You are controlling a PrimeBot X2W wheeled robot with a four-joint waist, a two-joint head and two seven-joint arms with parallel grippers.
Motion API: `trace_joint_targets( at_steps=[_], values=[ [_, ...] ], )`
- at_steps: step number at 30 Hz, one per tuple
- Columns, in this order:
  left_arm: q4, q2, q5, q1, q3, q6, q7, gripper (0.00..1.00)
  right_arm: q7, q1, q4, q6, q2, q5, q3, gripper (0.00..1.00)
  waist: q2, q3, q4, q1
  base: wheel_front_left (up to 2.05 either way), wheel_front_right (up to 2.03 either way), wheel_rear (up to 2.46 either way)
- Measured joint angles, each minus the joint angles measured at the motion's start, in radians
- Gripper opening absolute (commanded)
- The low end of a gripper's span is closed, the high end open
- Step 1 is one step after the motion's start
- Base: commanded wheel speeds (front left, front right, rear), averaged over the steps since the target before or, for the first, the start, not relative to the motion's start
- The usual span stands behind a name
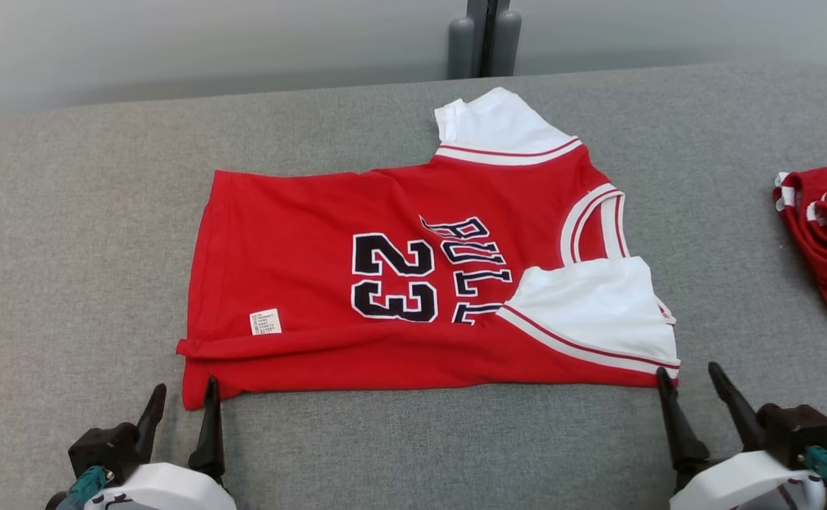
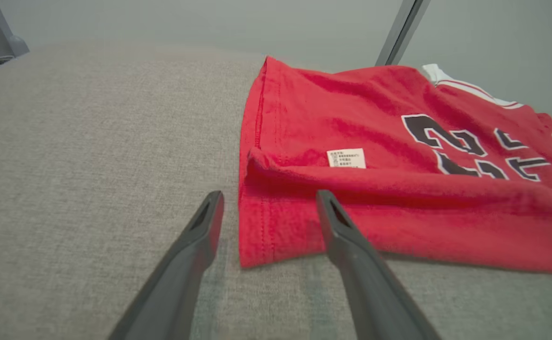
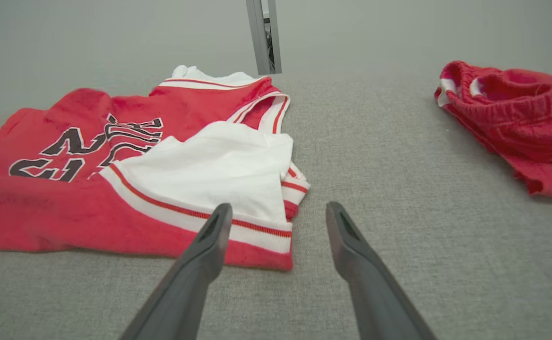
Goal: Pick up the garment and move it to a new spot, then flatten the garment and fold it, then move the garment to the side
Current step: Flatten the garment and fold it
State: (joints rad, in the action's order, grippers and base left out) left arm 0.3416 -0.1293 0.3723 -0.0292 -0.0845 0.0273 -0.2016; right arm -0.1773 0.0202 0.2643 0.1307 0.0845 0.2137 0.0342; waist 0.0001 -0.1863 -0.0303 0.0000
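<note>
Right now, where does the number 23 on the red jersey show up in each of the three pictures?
Head view: the 23 sits just left of centre, on the jersey.
Left wrist view: the 23 is at the right, above mid-height.
Right wrist view: the 23 is at the far left, about mid-height.
Shared landmark: the far white sleeve, seen beyond the number in both wrist views.

Head above, wrists low beside garment [image 1: 300, 234]
</note>
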Motion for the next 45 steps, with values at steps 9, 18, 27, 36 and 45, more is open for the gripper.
trace_joint_targets(
  at_steps=[9, 18, 27, 36, 45],
  values=[
    [0.152, 0.010, 0.042, -0.062, 0.001, -0.028, 0.008, 1.00, -0.036, 0.086, 0.210, 0.000, -0.011, 0.064, 0.054, 1.00, 0.0000, -0.042, 0.007, 0.0000, 0.00, 0.00, 0.00],
    [0.195, -0.008, 0.052, -0.103, -0.014, -0.055, 0.021, 0.00, -0.037, 0.188, 0.330, -0.001, 0.007, 0.168, 0.143, 0.07, 0.0000, -0.048, 0.006, 0.0000, 0.00, 0.00, 0.00],
    [0.118, -0.025, 0.043, -0.095, -0.034, -0.063, 0.013, 0.00, -0.034, 0.192, 0.315, 0.000, 0.060, 0.271, 0.193, 0.00, 0.0000, -0.035, 0.018, 0.0000, 0.00, 0.00, 0.00],
    [-0.070, -0.050, 0.043, 0.026, -0.046, -0.030, 0.100, 0.00, 0.009, 0.068, 0.173, 0.000, 0.117, 0.304, 0.142, 0.00, 0.0000, -0.003, 0.010, 0.0000, 0.00, 0.00, 0.00],
    [-0.212, -0.042, 0.070, 0.178, -0.067, 0.001, 0.198, 0.00, 0.083, -0.113, 0.053, 0.000, 0.088, 0.283, 0.054, 0.00, 0.0000, 0.039, 0.003, 0.0000, 0.00, 0.00, 0.00]
  ],
)
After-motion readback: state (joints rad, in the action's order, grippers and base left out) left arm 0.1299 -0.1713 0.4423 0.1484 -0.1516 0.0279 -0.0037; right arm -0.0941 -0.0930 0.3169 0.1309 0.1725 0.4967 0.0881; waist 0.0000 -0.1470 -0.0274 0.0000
